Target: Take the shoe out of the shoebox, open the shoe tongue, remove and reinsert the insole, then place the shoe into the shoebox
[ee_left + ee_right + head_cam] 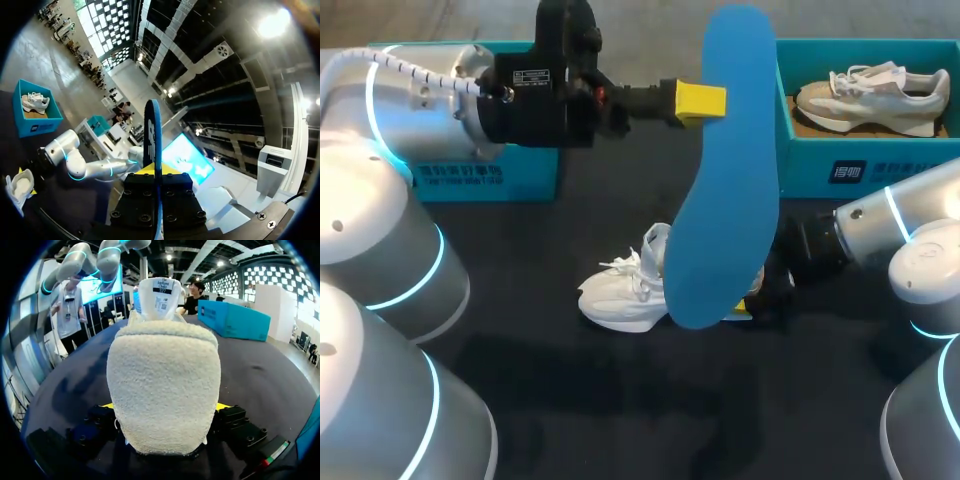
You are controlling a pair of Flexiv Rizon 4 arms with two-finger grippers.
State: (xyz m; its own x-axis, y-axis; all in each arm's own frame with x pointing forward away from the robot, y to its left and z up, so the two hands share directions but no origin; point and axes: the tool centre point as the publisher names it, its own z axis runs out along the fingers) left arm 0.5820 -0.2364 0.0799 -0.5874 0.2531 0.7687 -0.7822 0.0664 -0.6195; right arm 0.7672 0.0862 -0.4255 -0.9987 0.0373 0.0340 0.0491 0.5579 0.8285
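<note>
The left claw (700,100) pinches the blue insole (725,200) up high. The right claw (752,300) squeezes the white shoe (620,292) on the table (620,400).

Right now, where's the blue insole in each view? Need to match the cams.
Head view: blue insole upright at centre, held by the left gripper, above the white shoe.
Left wrist view: blue insole edge-on, rising from that gripper.
Right wrist view: not clearly in it; the shoe's heel fills the right gripper.
Shared landmark: the white shoe, in all three views.
</note>
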